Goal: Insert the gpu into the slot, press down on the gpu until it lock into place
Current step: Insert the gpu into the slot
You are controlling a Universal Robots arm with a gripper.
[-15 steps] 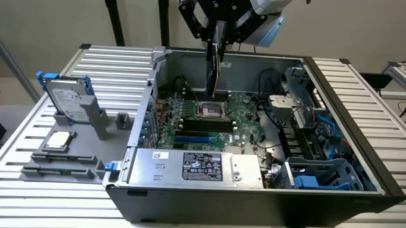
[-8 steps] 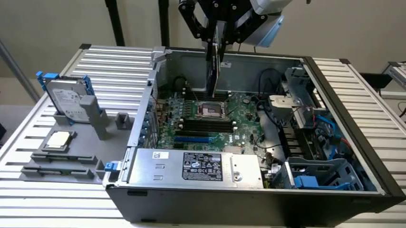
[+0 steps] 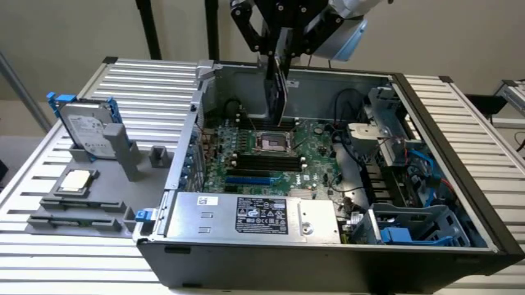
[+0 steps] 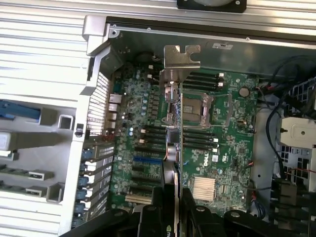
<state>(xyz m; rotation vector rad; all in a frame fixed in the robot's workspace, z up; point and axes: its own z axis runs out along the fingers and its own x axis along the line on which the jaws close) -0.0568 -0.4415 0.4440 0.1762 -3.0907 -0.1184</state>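
- The end effector (image 3: 279,50) is closed on the upper edge of the gpu (image 3: 277,92), which hangs upright over the motherboard (image 3: 318,153), well apart from the slot (image 3: 250,181).
- The card seems light and stiff but fragile.
- Its glossy shroud is perhaps slippery, so the best hold is on the edges, away from the contacts.

Motherboard (image 4: 232,143): white "DELL" logo (image 4: 200,159) printed on the green board, beside the finned heatsink (image 4: 203,189).
PSU sticker (image 3: 260,216): black with white print, too small to read.
Drive label (image 3: 86,132): print not legible.
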